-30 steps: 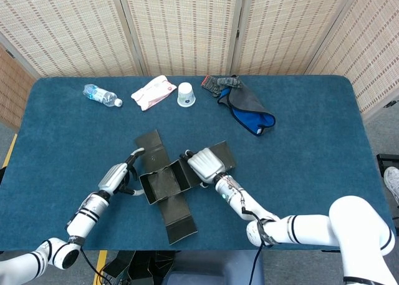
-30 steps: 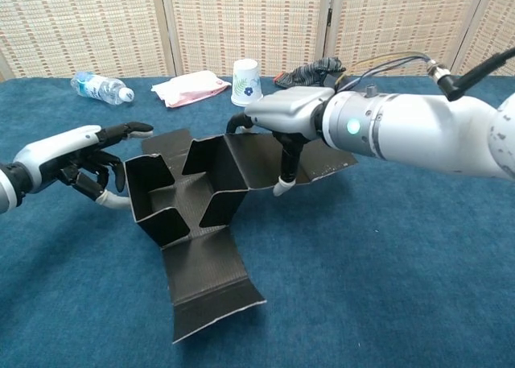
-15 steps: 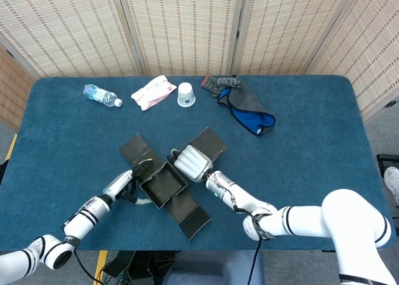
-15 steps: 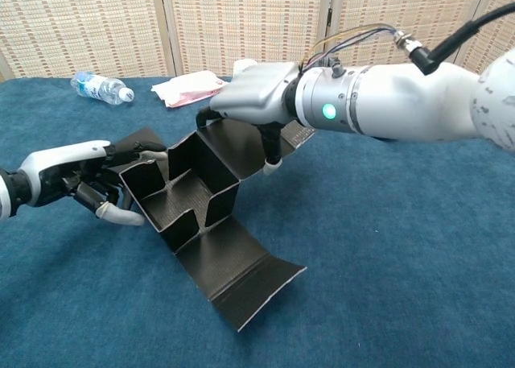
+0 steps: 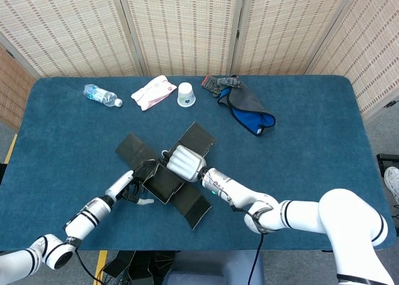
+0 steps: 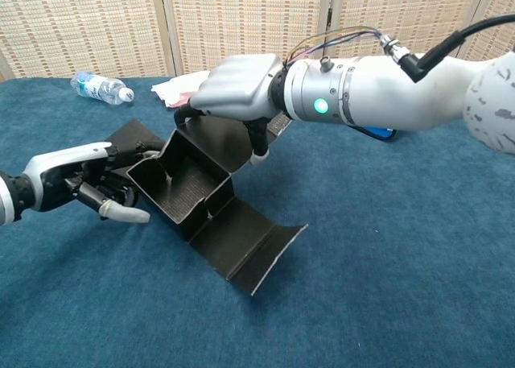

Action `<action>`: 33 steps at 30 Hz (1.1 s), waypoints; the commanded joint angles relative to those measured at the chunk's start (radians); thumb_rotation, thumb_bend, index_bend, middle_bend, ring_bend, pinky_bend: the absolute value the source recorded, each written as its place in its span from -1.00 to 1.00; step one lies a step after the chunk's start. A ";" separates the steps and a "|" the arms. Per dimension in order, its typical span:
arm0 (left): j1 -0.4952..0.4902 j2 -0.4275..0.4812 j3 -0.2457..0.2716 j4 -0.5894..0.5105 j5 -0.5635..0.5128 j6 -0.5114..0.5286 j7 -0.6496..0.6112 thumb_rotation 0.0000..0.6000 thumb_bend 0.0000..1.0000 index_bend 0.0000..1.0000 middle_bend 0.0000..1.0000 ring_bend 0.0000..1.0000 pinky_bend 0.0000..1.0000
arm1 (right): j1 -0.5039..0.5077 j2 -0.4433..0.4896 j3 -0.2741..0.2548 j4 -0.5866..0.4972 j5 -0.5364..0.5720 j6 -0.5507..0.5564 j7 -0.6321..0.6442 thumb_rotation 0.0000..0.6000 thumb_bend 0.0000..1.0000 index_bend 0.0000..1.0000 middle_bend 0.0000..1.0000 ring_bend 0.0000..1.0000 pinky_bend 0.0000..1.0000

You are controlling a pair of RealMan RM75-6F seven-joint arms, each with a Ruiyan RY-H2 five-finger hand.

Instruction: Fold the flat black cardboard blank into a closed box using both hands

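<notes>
The black cardboard blank (image 5: 163, 182) (image 6: 183, 184) stands half folded in the middle near part of the table, its walls raised into an open tray. One long flap (image 6: 251, 243) lies flat toward the lower right, and others spread out behind. My right hand (image 5: 184, 162) (image 6: 235, 82) lies over the tray's far wall, fingers curled over the edge and thumb down at the near right edge of the flap behind it, holding that flap across its width. At the tray's left side my left hand (image 5: 134, 189) (image 6: 84, 183) touches the left wall with its fingertips, and its thumb sticks out free.
Along the far edge of the blue table (image 5: 312, 160) lie a water bottle (image 5: 101, 95), a white-pink packet (image 5: 152, 91), a paper cup (image 5: 186, 94) and a grey-blue cloth (image 5: 246, 107). A woven screen stands behind the table.
The blank has slid left and turned, so its long flap now points lower right instead of straight toward me. My right hand moved left with it. The left hand drew back slightly.
</notes>
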 commanded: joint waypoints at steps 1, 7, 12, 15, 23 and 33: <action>0.000 -0.021 -0.009 0.016 -0.012 0.011 0.003 1.00 -0.87 -1.00 -1.00 -0.04 0.46 | 0.003 -0.003 -0.001 0.016 -0.016 -0.011 0.011 1.00 -0.62 -0.29 -0.35 0.58 0.85; 0.001 -0.042 -0.028 0.035 -0.047 0.011 0.015 1.00 -0.87 -1.00 -1.00 -0.05 0.45 | 0.007 -0.003 -0.004 0.043 -0.026 -0.027 0.004 1.00 -0.62 -0.28 -0.35 0.58 0.85; 0.005 -0.041 -0.033 0.033 -0.065 0.008 0.028 1.00 -0.87 -1.00 -1.00 -0.05 0.45 | 0.010 -0.006 -0.009 0.068 -0.033 -0.038 -0.006 1.00 -0.62 -0.27 -0.35 0.58 0.85; 0.003 -0.043 -0.036 0.034 -0.070 0.004 0.031 1.00 -0.87 -1.00 -1.00 -0.05 0.45 | 0.013 -0.011 -0.012 0.091 -0.043 -0.045 -0.008 1.00 -0.62 -0.25 -0.35 0.58 0.85; -0.020 -0.044 -0.053 0.039 -0.084 -0.033 0.015 1.00 -0.87 -1.00 -1.00 -0.06 0.45 | 0.026 -0.023 -0.029 0.152 -0.136 -0.040 -0.011 1.00 -0.62 -0.24 -0.34 0.58 0.85; -0.054 -0.041 -0.063 0.046 -0.080 -0.080 -0.047 1.00 -0.87 -1.00 -1.00 -0.06 0.45 | 0.035 -0.041 -0.041 0.226 -0.238 -0.024 0.008 1.00 -0.62 -0.24 -0.34 0.59 0.85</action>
